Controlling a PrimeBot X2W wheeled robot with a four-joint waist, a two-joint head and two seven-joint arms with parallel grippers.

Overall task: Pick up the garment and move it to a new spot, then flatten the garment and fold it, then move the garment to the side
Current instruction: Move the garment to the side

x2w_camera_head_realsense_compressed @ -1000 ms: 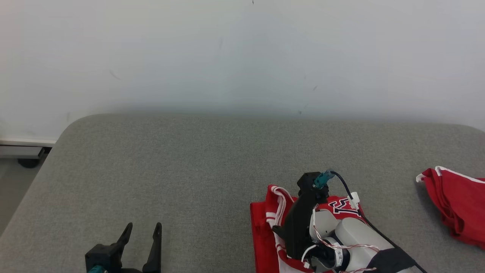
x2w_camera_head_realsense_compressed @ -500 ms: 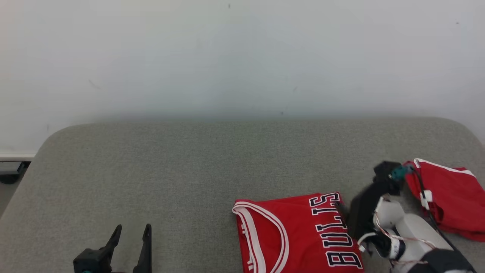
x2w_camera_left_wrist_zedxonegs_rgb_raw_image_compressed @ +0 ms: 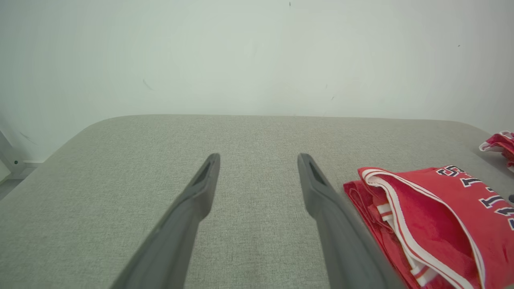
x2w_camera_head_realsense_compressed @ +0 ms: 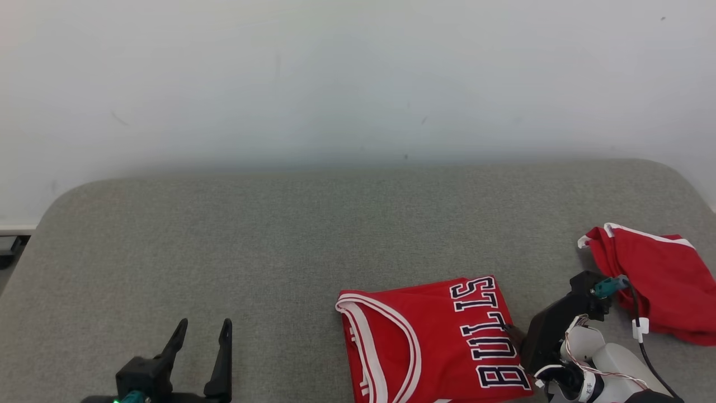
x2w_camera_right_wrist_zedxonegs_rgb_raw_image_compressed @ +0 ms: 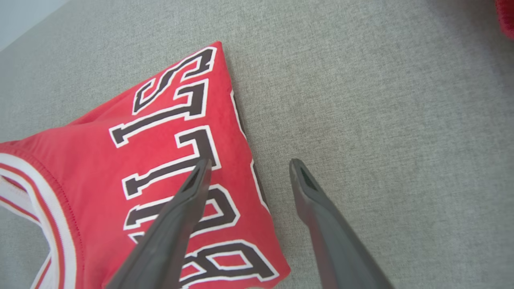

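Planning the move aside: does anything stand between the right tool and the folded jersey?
Nothing visible does. The open right tool is right at the lettered edge of the jersey; a second red garment lies apart, farther right.

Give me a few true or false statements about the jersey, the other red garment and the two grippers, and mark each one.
1. The red jersey lies folded on the grey fabric surface. True.
2. The right gripper is clamped on the jersey. False: its jaws stand open at the jersey's edge and hold nothing.
3. The left gripper is open and holds nothing. True.
4. The second red garment lies to the left of the jersey. False: it lies bunched to the jersey's right, apart from it.
5. The jersey shows the word BULLS. True.
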